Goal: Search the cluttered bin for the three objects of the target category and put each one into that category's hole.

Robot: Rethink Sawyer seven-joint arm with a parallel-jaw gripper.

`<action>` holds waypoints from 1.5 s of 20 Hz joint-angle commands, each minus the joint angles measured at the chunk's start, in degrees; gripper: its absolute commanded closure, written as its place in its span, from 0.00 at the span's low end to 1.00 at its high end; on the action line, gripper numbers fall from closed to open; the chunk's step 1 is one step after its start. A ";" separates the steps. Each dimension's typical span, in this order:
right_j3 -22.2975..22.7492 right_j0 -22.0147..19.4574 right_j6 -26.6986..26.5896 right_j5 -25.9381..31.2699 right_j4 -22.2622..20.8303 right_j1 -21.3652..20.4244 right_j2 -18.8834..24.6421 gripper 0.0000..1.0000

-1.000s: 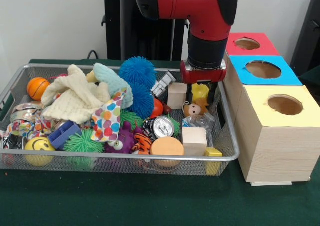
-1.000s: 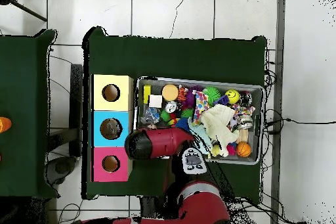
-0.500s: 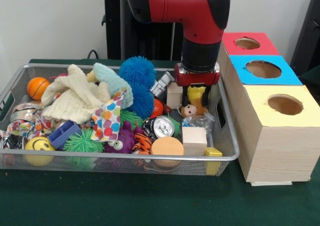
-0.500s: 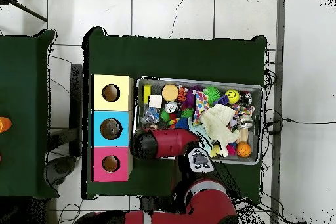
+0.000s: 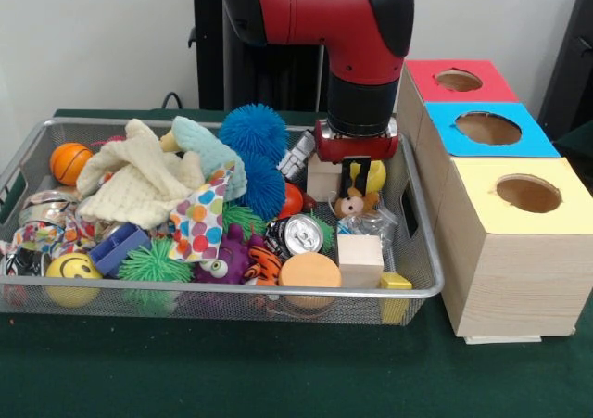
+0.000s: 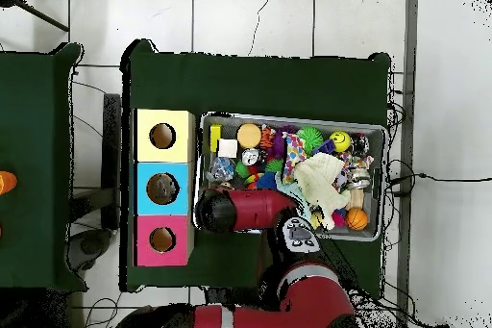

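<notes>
The red and black robot arm (image 5: 357,29) is reaching down into the right end of the wire mesh bin (image 5: 139,299), which is sitting on the green-covered surface (image 5: 278,372). Its hand (image 5: 356,177) is hanging just above a small brown monkey toy (image 5: 350,204), with a yellow plastic toy (image 5: 374,174) showing right behind the black fingers (image 5: 349,172); whether those fingers are spread or pinching anything cannot be told. A plain wooden cube (image 5: 324,177) is lying just to the left of the hand, and a second wooden cube (image 5: 359,260) is resting nearer the front wall, beside a round orange disc (image 5: 309,272) and a silver drink can (image 5: 302,234). Two fuzzy blue spiky balls (image 5: 257,154) are standing in the middle of the bin, with cream knitted cloths (image 5: 139,184) piled to their left and a small orange basketball (image 5: 69,161) in the far left corner. Beside the bin, a row of three wooden boxes is standing, each with a round hole on top: a red-topped box (image 5: 459,81), a blue-topped box (image 5: 488,128) and a yellow-topped box (image 5: 526,196). In the overhead view, the arm (image 6: 240,211) is covering the bin's corner nearest the red box.
</notes>
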 commanded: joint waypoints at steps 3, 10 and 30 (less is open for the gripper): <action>1.13 -1.75 5.53 -1.61 -1.41 4.19 2.47 1.00; 5.35 -8.96 -5.72 11.57 -4.51 -9.77 1.57 1.00; -7.60 -26.76 -25.03 31.74 -17.47 -13.39 13.65 1.00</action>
